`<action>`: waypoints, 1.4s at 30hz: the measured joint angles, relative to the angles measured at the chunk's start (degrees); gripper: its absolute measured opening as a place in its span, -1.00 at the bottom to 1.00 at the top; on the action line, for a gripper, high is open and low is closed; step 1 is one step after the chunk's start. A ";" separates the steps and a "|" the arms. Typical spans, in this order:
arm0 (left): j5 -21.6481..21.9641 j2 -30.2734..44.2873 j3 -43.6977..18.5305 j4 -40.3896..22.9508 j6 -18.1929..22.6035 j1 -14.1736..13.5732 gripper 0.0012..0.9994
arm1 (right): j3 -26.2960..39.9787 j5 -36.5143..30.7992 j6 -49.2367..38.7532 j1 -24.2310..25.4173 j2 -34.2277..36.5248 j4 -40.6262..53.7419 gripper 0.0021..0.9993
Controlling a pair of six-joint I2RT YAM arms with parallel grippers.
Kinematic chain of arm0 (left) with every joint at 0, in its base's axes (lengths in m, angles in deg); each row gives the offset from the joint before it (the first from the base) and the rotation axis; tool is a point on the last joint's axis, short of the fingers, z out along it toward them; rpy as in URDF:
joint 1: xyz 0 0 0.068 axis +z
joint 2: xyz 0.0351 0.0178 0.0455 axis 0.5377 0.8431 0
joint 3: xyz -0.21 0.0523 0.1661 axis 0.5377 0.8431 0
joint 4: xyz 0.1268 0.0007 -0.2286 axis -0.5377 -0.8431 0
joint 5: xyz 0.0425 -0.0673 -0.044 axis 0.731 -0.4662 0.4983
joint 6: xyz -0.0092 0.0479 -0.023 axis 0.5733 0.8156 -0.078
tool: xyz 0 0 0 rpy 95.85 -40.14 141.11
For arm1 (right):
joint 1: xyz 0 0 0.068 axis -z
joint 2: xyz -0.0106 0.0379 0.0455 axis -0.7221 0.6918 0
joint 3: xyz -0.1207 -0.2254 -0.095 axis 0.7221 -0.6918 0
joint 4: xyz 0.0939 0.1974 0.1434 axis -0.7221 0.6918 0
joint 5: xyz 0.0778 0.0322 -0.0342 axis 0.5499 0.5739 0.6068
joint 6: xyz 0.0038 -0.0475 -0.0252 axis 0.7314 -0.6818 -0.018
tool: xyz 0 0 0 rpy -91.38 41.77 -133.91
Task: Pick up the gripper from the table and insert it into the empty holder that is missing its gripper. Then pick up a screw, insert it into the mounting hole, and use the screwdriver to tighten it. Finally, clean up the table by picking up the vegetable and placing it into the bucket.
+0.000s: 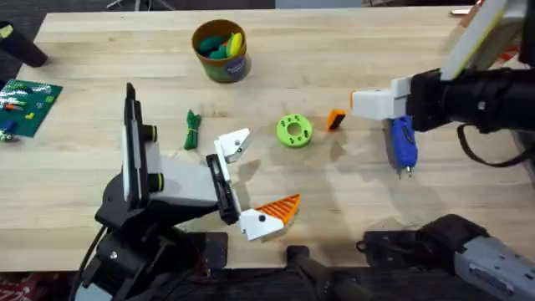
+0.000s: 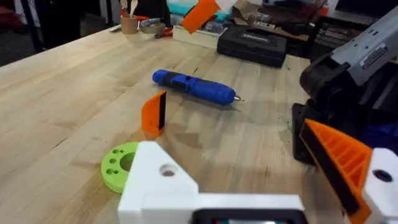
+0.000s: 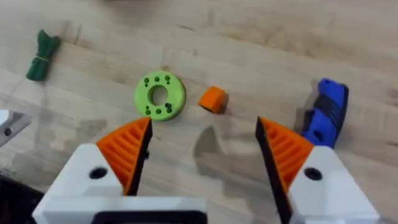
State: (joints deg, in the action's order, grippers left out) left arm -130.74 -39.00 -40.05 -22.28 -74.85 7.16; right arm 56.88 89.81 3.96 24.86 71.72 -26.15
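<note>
The small orange gripper point(image 1: 335, 119) lies on the table just right of a green disc point(image 1: 293, 130). My right gripper point(image 1: 364, 102) hovers open beside and above it, and in the right wrist view the gripper piece point(image 3: 214, 99) sits beyond the gap between the orange pads point(image 3: 127, 152). My left gripper point(image 1: 263, 174) is open, one side being the empty holder point(image 1: 234, 144), a bare white mount, the other a white-and-orange triangular finger point(image 1: 274, 211). The blue screwdriver point(image 1: 403, 144) lies under the right arm. The vegetable point(image 1: 192, 130) lies left of the holder. The bucket point(image 1: 221, 50) stands at the back.
The bucket holds a few coloured toys. A green circuit board point(image 1: 25, 104) lies at the left edge. In the left wrist view a dark case point(image 2: 252, 43) and clutter sit at the table's far side. Bare wood lies between the disc and the front edge.
</note>
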 joint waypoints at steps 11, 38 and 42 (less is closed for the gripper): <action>-0.03 0.01 0.00 -0.02 -0.02 0.00 0.98 | 12.97 -0.25 8.68 -0.06 12.52 14.53 0.94; -0.48 0.02 0.00 -0.02 -0.17 0.00 0.98 | 16.35 1.57 18.32 -2.91 38.77 14.56 0.94; -0.51 0.02 0.00 -0.03 -0.17 0.00 0.98 | 16.35 1.58 18.66 -2.91 40.40 14.45 0.94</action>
State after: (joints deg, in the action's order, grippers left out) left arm -131.25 -38.98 -40.05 -22.31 -75.03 7.16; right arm 73.24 91.39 22.62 21.95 112.11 -11.70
